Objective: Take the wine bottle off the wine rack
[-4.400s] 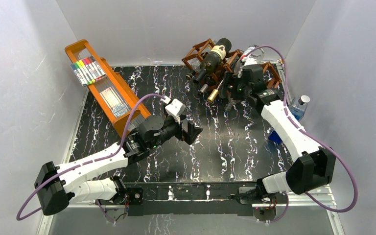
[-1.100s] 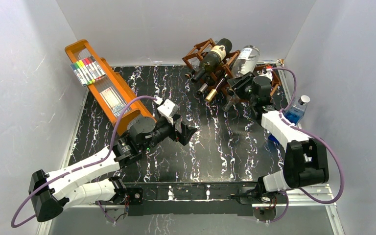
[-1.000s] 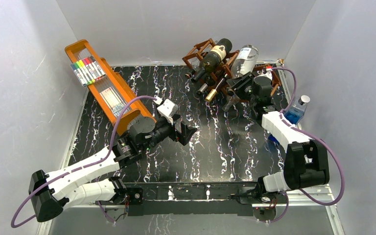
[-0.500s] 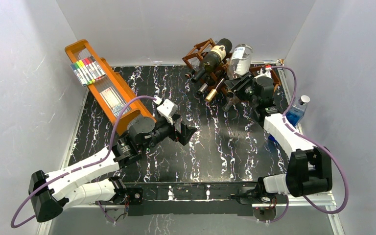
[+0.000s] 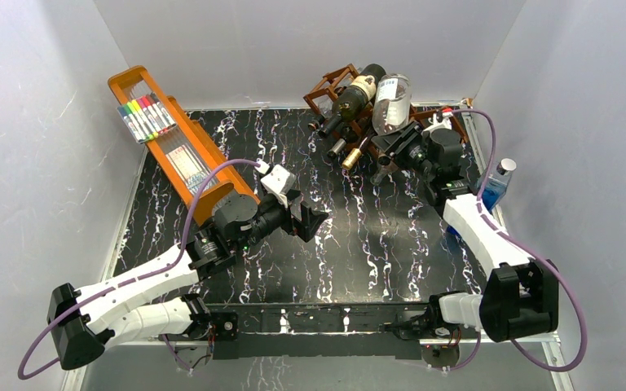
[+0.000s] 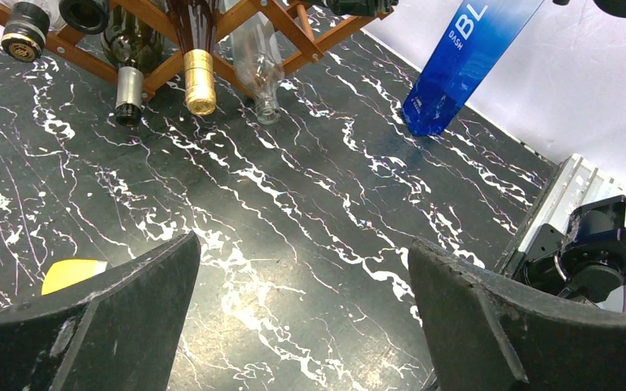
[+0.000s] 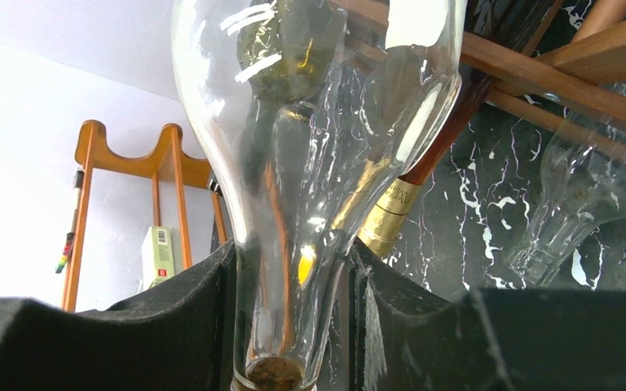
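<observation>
Far left: orange marker tray (image 5: 204, 159) stands tilted along the counter's (image 5: 375, 236) left side, with coloured markers (image 5: 147, 118) across its upper part.

Left tool (image 6: 303, 248) hovers over mid-counter. Its fingers are spread wide with nothing between them, pointed toward the rack. A small yellow object (image 6: 69, 273) lies on the counter by its left finger; can't tell what it is.

Wine rack (image 5: 326, 85): reddish-brown wooden lattice with diamond cells, at the back of the counter, centre-right.
- A dark bottle (image 5: 357, 91) with a cream label lies in an upper cell, neck down toward the front.
- A silver-capped neck (image 6: 129, 94) and a gold-foil neck (image 6: 200, 81) poke out of the lower cells, tips close to the counter.
- A second clear neck (image 6: 262, 81) sits beside them.

Task item: clear wine bottle (image 5: 391, 98).
- Look: colourless glass, long neck flaring into a round shoulder, white label near the base. It is see-through; rack slats and the gold-foil neck show through it in the right wrist view.
- Position: just right of the dark bottle, tilted, base up toward the back wall and neck down-forward.
- The body overlaps the rack's top; can't tell if it's out of its cell.
- Something brownish shows at the mouth, too blurred to identify.

Right tool (image 7: 289, 318) is pinching the clear wine bottle's neck, one finger on each side, glass touching both.

Far right: blue bottle (image 5: 493, 183) stands at the counter's right edge, near the wall.
</observation>
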### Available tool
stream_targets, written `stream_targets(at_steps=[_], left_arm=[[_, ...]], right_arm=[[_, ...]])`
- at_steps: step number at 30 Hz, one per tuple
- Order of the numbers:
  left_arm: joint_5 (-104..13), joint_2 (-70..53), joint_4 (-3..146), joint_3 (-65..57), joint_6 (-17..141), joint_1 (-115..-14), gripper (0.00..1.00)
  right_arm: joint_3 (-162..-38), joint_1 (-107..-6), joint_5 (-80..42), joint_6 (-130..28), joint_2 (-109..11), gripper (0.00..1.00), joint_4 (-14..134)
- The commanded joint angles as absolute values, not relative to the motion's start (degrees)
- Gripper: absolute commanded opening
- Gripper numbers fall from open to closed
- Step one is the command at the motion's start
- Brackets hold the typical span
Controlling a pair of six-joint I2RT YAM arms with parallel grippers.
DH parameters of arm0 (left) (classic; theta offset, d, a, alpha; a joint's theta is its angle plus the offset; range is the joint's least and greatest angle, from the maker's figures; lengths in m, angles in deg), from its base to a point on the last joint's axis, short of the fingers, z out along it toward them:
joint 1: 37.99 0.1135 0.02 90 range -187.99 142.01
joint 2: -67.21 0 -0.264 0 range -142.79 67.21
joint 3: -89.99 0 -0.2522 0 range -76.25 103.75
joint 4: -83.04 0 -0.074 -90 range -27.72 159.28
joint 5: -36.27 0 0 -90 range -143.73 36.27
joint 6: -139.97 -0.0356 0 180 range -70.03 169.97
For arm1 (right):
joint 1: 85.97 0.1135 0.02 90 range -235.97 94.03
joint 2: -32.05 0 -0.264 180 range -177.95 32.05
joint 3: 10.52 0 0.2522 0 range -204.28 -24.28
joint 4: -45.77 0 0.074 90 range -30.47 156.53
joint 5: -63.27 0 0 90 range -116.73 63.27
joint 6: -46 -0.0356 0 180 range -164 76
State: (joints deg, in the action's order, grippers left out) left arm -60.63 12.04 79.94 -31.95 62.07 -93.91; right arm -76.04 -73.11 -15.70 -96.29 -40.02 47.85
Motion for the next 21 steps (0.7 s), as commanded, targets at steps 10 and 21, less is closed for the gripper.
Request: stream_targets(at_steps=[10,21], left_arm=[[-60.03,13.22,81.56,-31.12,62.02,-93.57,0.98],[-57.15,10.58,83.64,-30.56,62.31,-93.55,0.98]], right_arm=[[-83.03,-73.03,-12.84,-96.84,-26.55,0.00,39.51],[-84.10,-72.97,-7.18,-95.00,-15.22,0.00,60.83]])
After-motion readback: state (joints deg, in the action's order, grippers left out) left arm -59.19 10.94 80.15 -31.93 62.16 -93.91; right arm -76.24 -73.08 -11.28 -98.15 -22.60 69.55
